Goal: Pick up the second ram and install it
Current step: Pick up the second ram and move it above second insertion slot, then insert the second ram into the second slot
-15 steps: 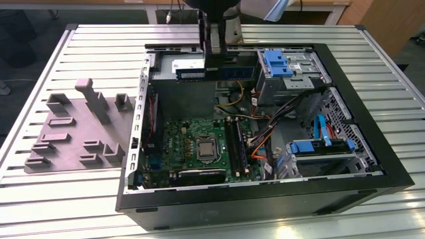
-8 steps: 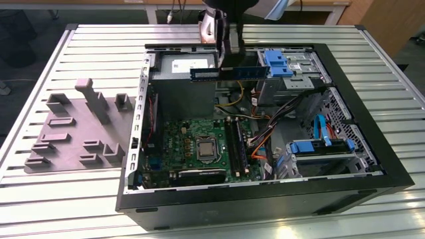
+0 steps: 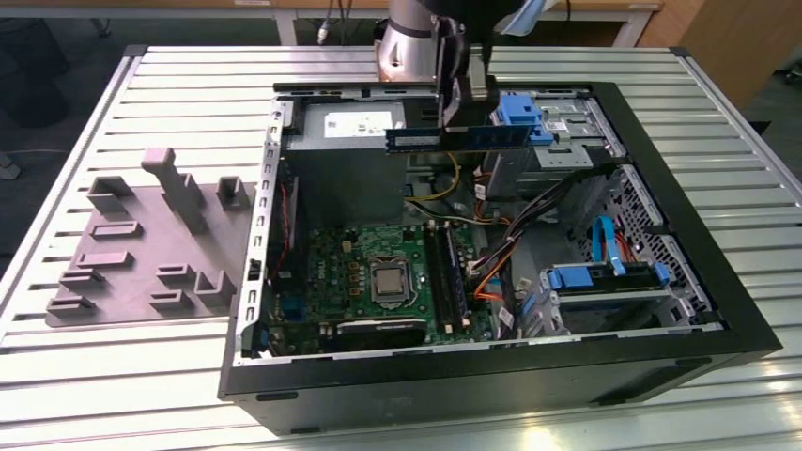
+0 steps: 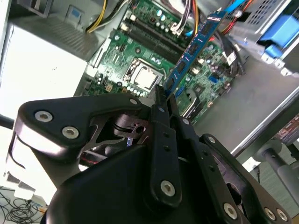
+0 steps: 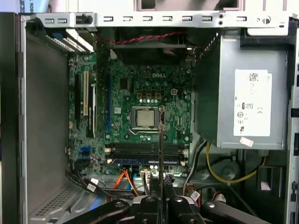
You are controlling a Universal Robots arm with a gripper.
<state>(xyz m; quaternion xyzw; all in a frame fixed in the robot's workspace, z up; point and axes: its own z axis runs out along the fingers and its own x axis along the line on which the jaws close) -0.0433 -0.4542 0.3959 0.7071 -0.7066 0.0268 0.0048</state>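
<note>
Gripper (image 4: 164, 100): clamped on the second ram (image 4: 194, 46), stick edge-on between its fingertips. Second ram: held above the open computer case (image 3: 701, 282), over the motherboard (image 5: 140, 93), apart from its slots.

The arm (image 3: 414, 38) is cut off by the exterior view's upper edge. In the first wrist view the memory stick (image 5: 160, 154) shows edge-on only, its chips hidden.
</note>
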